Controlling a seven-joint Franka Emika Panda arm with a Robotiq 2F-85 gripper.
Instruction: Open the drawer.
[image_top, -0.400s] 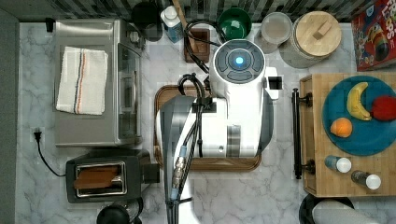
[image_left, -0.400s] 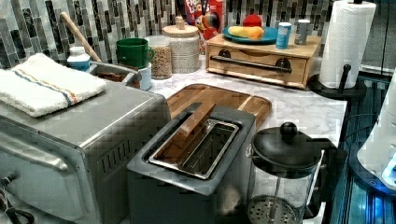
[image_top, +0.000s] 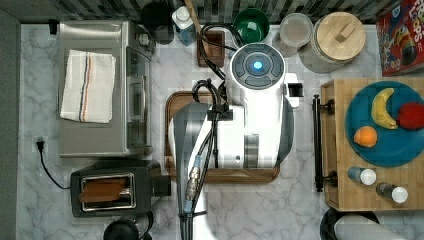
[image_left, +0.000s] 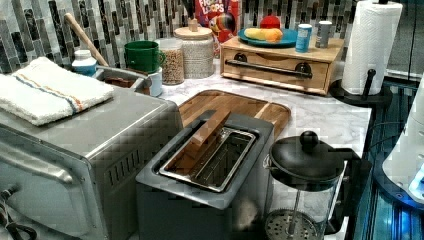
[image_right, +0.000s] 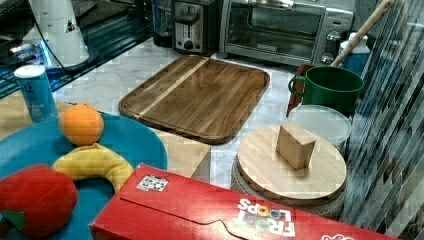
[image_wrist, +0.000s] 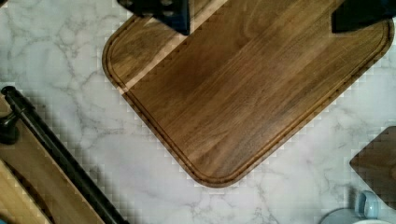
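Your gripper hangs with its two dark fingers spread wide and holding nothing, above the brown wooden tray on the marble counter. Beyond the tray, the drawer sits shut at the top view's right, its black bar handle untouched, so reaching, gripping and pulling all remain. The white arm hides the gripper from above, and the fingertips are cut off at the wrist view's edge.

bare marble strip between brown tray and drawer's black handle
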